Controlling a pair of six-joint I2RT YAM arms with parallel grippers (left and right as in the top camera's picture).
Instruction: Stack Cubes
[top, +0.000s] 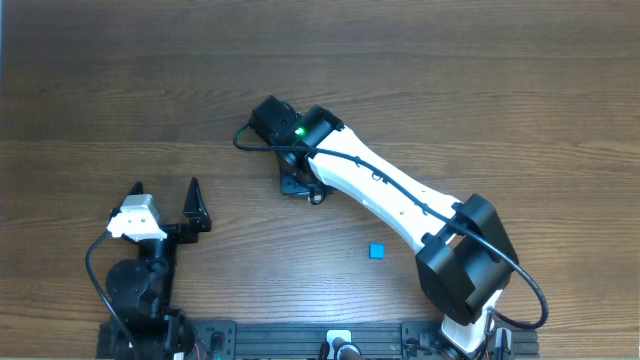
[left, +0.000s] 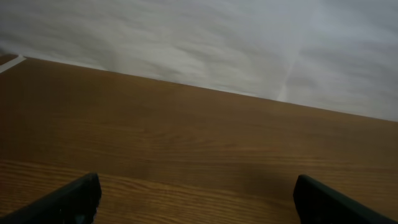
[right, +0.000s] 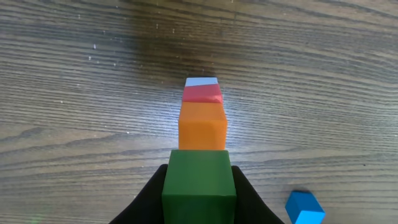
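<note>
- The left gripper (top: 165, 190) was held high above the table (top: 500, 80) at the left, its jaws spread wide and empty, well apart from the cubes.
- Nearer the bases, a loose blue cube (top: 376, 251) lay on the wood beside the right arm, not yet stacked.
- Beyond it, the right gripper (right: 199, 194) was clenched on a green cube (right: 199, 186), one finger against each side.
- Under the green cube stood the tower: an orange cube (right: 202, 127), then a red cube (right: 202, 93), then a pale cube (right: 201, 81) at the base.
- The step in hand looked like placing green on orange; whether it already rested there could not be told.
- The next move likely called for a square seat, a gentle release and a straight lift, then fetching the blue cube.
</note>
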